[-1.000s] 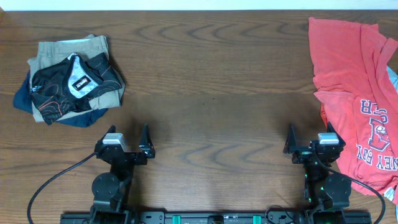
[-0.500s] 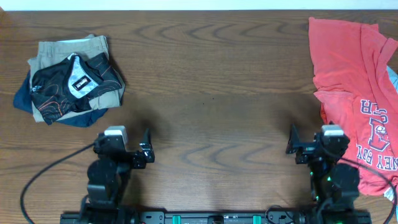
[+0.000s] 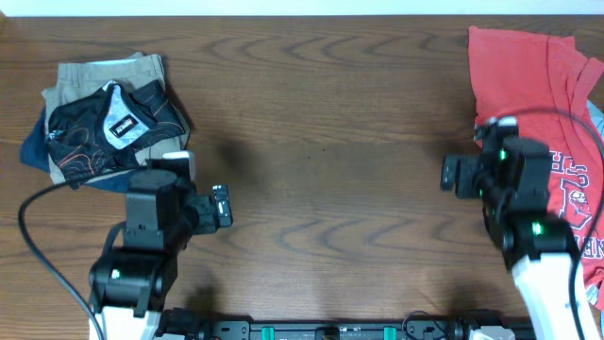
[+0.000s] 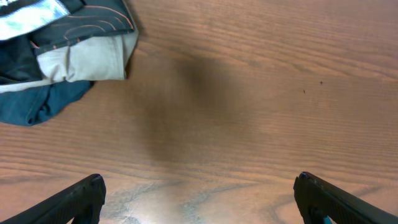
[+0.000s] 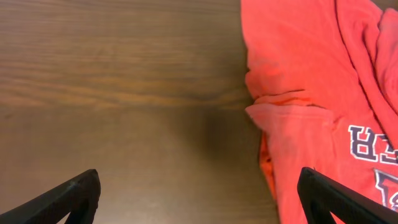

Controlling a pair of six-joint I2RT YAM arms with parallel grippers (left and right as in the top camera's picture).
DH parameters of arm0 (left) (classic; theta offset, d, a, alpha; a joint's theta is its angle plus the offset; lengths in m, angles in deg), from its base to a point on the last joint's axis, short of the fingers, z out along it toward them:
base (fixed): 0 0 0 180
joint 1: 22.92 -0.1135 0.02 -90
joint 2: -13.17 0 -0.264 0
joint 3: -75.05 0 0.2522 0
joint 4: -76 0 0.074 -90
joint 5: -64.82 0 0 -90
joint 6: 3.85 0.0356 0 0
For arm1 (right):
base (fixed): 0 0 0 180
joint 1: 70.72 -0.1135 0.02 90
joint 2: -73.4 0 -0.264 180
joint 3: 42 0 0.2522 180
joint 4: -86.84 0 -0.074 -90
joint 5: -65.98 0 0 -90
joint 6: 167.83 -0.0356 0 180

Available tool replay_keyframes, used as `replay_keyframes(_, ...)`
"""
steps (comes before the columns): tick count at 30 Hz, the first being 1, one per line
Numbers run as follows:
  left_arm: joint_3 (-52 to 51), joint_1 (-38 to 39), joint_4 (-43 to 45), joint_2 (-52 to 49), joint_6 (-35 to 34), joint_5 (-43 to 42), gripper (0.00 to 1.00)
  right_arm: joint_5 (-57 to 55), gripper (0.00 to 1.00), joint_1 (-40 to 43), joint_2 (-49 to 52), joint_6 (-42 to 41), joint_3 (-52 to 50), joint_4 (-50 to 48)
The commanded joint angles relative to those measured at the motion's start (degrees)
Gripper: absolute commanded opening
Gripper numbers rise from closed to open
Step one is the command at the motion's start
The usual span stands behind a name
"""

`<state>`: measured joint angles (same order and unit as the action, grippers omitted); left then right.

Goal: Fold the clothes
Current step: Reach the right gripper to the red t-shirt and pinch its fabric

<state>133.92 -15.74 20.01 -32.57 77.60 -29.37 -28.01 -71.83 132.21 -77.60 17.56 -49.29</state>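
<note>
The coral-red T-shirt (image 3: 528,76) lies crumpled at the table's right side, with white and navy lettering (image 3: 578,194) toward the right edge. In the right wrist view the T-shirt (image 5: 298,74) fills the right half. My right gripper (image 3: 477,176) is open and empty above bare wood, just left of the shirt's left edge; its right finger is over the shirt's edge in the right wrist view (image 5: 199,186). My left gripper (image 3: 193,200) is open and empty over bare wood at the left, also shown in the left wrist view (image 4: 199,186).
A pile of folded garments (image 3: 104,123), khaki, black and navy, sits at the far left. Its corner shows at the upper left of the left wrist view (image 4: 62,56). Brown wood table (image 3: 321,113) lies between the two arms.
The right arm has moved away from the front edge. The right gripper came up to the shirt's left edge, the left one stayed about where it was.
</note>
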Motion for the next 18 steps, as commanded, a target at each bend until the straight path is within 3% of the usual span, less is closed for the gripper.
replay_keyframes(1, 1.7, -0.09, -0.59, -2.34, 0.39, -0.76, 0.98, -3.67, 0.99, 1.16, 5.05, -0.35, 3.13, -1.49)
replay_keyframes(5, 1.7, -0.09, -0.61, -4.24, 0.39, -0.76, 0.98, -12.0, 0.93, 4.5, 11.21, -0.44, 3.1, -5.46)
replay_keyframes(9, 1.7, -0.09, -0.59, -5.22, 0.37, -0.76, 0.98, -12.7, 0.89, 11.15, 18.73, -0.5, 3.1, -10.16)
replay_keyframes(15, 1.68, -0.09, -0.59, -5.6, 0.37, -0.79, 0.98, -11.61, 0.69, 19.93, 28.55, -4.31, 3.1, -13.27)
replay_keyframes(18, 1.68, -0.09, -0.61, -5.6, 0.37, -0.76, 0.98, -11.63, 0.64, 21.9, 32.22, -5.4, 3.1, -14.21)
